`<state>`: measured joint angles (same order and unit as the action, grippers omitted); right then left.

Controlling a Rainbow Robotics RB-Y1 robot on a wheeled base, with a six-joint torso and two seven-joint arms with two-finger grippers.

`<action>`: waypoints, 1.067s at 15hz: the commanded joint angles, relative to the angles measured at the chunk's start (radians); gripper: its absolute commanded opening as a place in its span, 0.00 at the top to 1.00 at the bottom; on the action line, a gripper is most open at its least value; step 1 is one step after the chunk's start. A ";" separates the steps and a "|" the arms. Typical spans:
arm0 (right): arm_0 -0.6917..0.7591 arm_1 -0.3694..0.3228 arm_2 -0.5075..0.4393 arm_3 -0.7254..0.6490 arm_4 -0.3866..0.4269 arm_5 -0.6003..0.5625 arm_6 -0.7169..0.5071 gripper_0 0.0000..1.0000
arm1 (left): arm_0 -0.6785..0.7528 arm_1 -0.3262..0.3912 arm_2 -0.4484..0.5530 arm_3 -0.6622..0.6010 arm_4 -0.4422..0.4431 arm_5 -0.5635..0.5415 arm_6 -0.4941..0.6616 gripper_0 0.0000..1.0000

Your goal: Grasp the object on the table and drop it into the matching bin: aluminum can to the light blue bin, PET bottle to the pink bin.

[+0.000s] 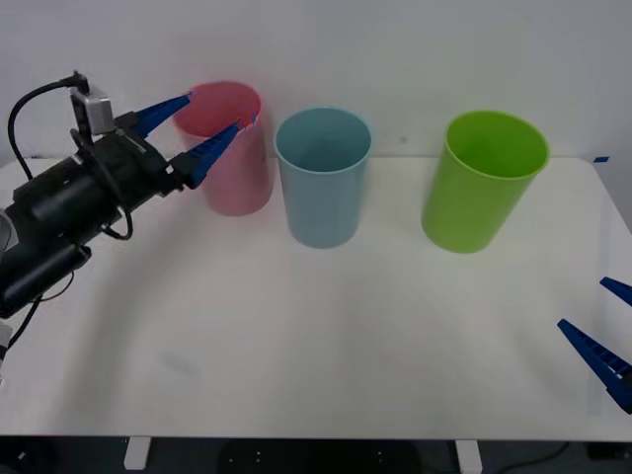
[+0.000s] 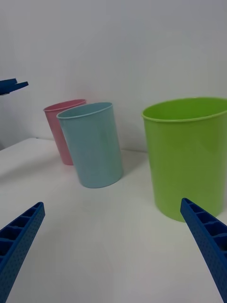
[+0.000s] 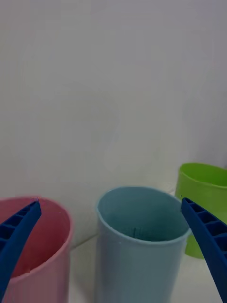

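While the left gripper point(image 1: 210, 122) gapes at the pink bin's point(image 1: 237, 168) rim, the right gripper point(image 1: 604, 328) gapes low.

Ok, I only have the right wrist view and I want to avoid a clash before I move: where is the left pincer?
Observer: The left pincer is raised at the rim of the pink bin, on the side away from the light blue bin.
Operator: Open or shut?
Observer: Open, with nothing between its fingers.
Operator: And where does my own pincer sit on the table?
Observer: The right pincer is open at the right front edge of the table, nearer the robot than the lime green bin.
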<state>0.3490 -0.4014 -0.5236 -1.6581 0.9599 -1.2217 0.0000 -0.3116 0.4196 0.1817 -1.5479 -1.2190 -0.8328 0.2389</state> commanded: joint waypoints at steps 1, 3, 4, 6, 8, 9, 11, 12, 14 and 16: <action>0.000 0.000 0.000 0.000 0.000 0.000 0.000 0.00 | 0.085 0.001 0.082 -0.066 0.003 -0.072 -0.003 0.00; 0.000 0.000 0.000 0.000 0.000 0.000 0.000 0.00 | 0.152 0.001 0.140 -0.118 0.015 -0.120 -0.003 0.00; 0.000 0.000 0.000 0.000 0.000 0.000 0.000 0.00 | 0.181 0.001 0.167 -0.143 0.016 -0.132 -0.003 0.00; 0.000 0.000 0.000 0.000 0.000 0.000 0.000 0.00 | 0.264 0.001 0.217 -0.196 0.018 -0.147 -0.004 0.00; 0.000 0.000 0.000 0.000 0.000 0.000 0.000 0.00 | 0.335 0.001 0.266 -0.238 0.035 -0.172 -0.006 0.00; 0.000 0.000 0.000 0.000 0.000 0.000 0.000 0.00 | 0.376 0.001 0.292 -0.262 0.039 -0.184 -0.006 0.00; 0.000 0.000 0.000 0.000 0.000 0.000 0.000 0.00 | 0.450 0.001 0.325 -0.291 0.067 -0.187 -0.007 0.00; 0.000 0.000 0.000 0.000 0.000 0.000 0.000 0.00 | 0.488 0.001 0.343 -0.308 0.082 -0.187 -0.009 0.00; 0.000 0.000 0.000 0.000 0.000 0.000 0.000 0.00 | 0.549 0.001 0.378 -0.320 0.118 -0.187 -0.015 0.00; 0.000 0.000 0.000 0.000 0.000 0.000 0.000 0.00 | 0.601 0.005 0.410 -0.320 0.154 -0.187 -0.026 0.00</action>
<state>0.3490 -0.4014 -0.5236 -1.6581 0.9599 -1.2217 0.0001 0.2708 0.4228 0.5814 -1.8676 -1.0773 -1.0204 0.2176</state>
